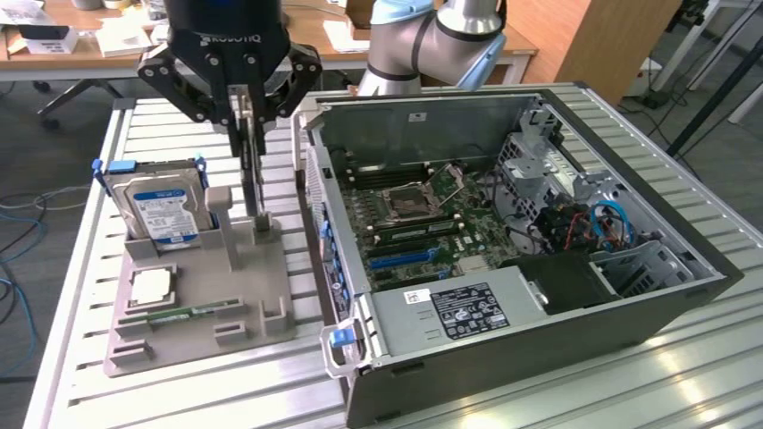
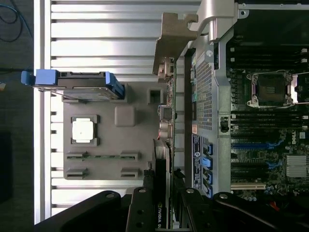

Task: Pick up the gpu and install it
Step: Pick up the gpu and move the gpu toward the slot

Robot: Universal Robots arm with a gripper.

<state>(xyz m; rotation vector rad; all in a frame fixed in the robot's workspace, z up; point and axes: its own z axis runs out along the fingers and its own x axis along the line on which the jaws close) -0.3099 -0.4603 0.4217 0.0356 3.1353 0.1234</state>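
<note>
**Card in the Grip at the Stand, Install Not Yet Done**

Has the graphics card [image 1: 252,179] pinched near its upper edge, upright and edge-on, in the upper left of the exterior view. Grips with the gripper [image 1: 243,112] closed partway, fingers [image 2: 143,200] pressed one on each face. Holds it right over the grey stand [image 1: 256,308]. Cannot tell from this angle whether seated in the stand's slot or just clear of it, though probably lifted clear above the slot posts. From the wrist, shows its pale metal bracket [image 2: 176,34] at the end far from the gripper, close beside the wall of the open computer case [image 1: 667,299].

Done: the grasp and, as far as can be judged, the lift. Not done: the whole install. Leaves the blue slots [image 1: 399,259] on the board inside the case bare.

Counts one graphics card, one gripper, one stand, one case. Counts on the stand besides: one hard drive [image 1: 161,210], one square processor chip [image 1: 152,286], one green memory stick [image 1: 185,315].
</note>
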